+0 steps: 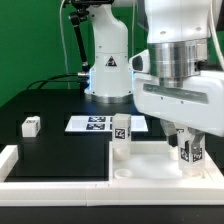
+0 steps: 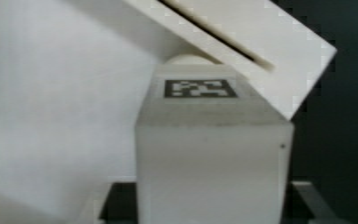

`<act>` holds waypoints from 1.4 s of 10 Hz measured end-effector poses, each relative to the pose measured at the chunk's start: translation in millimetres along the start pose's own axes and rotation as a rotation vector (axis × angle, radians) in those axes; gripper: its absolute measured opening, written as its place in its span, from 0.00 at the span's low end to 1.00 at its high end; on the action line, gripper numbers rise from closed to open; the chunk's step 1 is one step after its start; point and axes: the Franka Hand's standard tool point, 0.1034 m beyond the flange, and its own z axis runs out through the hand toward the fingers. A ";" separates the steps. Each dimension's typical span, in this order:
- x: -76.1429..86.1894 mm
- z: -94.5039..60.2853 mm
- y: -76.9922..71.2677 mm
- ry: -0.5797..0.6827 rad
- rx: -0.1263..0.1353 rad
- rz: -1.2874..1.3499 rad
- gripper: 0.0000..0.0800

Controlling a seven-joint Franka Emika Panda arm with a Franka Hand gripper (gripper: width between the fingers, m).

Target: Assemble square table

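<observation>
Square table slab [image 1: 150, 170] lay low on the exterior view's right, on the black worktop [image 1: 55, 140]. Its right edge ran out of the picture, so the full outline could not be seen. The arm [image 1: 180, 85] filled the upper right of that view, cut off at the top, with its wrist pointing straight down over the slab's right-hand part. Its bulk hid much of what stood beneath. Behind it, the arm's base [image 1: 105, 65] stood at the far side of the worktop, its upper part out of frame. The white border rail [image 1: 12, 158] ran along the worktop's left and near sides. The marker board [image 1: 98, 123] lay flat behind the slab, its right half partly covered by a leg block.

Down at the fingers [image 2: 119, 206], and they were drawn in narrow on the gripped leg block [image 2: 211, 150]. That block was upright, with a tag facing the wrist camera and a dark pad against each side. Only the tips of the pads showed. In the exterior view the block was over the slab's right part, but whether it rested there or hung just clear could not be told. The second leg block [image 1: 121, 128] stood upright at the slab's far edge. The third leg block [image 1: 31, 125] sat well apart on the exterior view's left, on bare worktop, its tag too small to read.
</observation>
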 end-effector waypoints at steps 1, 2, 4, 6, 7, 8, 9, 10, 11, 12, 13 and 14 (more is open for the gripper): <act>-0.5 0.5 1.5 -0.009 0.004 0.117 0.36; -0.8 0.7 3.4 -0.018 0.010 0.207 0.36; -6.3 1.1 3.5 -0.018 0.005 0.319 0.36; -11.3 3.0 2.2 -0.016 0.007 0.261 0.65; -13.2 2.9 2.6 -0.013 -0.009 0.197 0.65; -20.1 0.6 -1.0 -0.013 -0.038 0.054 0.78; -23.4 -2.4 -5.9 -0.004 -0.039 -0.121 0.78; -23.2 -3.3 -6.1 -0.005 -0.036 -0.216 0.81; -22.2 -2.7 -5.6 -0.005 -0.037 -0.277 0.81; -21.9 -2.5 -5.5 -0.006 -0.038 -0.340 0.81; -21.7 -2.4 -5.4 -0.007 -0.038 -0.379 0.81; -21.8 -1.7 -5.2 -0.005 -0.041 -0.481 0.81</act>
